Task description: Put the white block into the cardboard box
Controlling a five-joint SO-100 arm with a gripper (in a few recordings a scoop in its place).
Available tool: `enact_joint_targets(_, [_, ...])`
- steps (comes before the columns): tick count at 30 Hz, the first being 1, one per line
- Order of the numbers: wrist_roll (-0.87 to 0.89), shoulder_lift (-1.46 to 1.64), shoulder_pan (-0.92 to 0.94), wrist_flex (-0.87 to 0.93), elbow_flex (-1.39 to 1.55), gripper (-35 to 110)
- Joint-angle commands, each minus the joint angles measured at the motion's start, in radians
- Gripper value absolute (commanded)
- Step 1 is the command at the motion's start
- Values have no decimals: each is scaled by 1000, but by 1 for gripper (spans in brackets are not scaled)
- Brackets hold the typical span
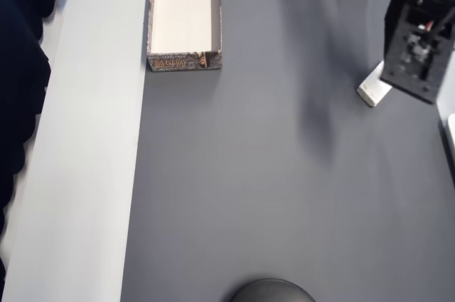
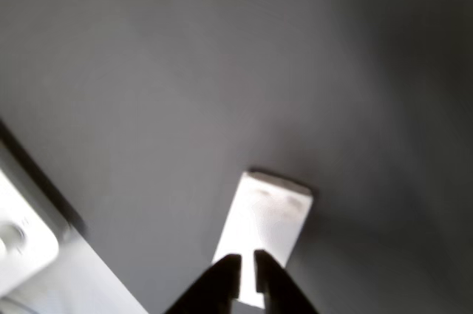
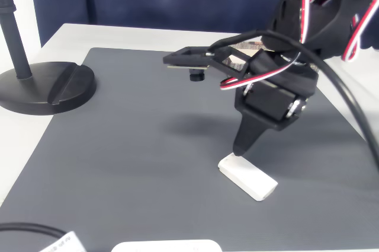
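1. Resting flat on the grey mat: white block (image 3: 247, 176), unheld, gripper (image 2: 247, 268) tips poised over one end, jaws nearly closed, empty.
2. Risk: narrowed jaws may strike the block's top, nudging or tipping it rather than straddling it.
3. Cardboard box (image 1: 184, 16) lies well apart at the desk's far corner; outer-wall pattern unreadable.

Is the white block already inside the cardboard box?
No, the white block lies on the grey mat under the hand, far from the cardboard box.
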Motion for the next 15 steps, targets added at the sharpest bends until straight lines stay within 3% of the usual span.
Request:
enact_joint_targets(1, [-161,57,11,51,-17,-2])
enact_joint_targets(15, [-224,26,15,178,-63,-2])
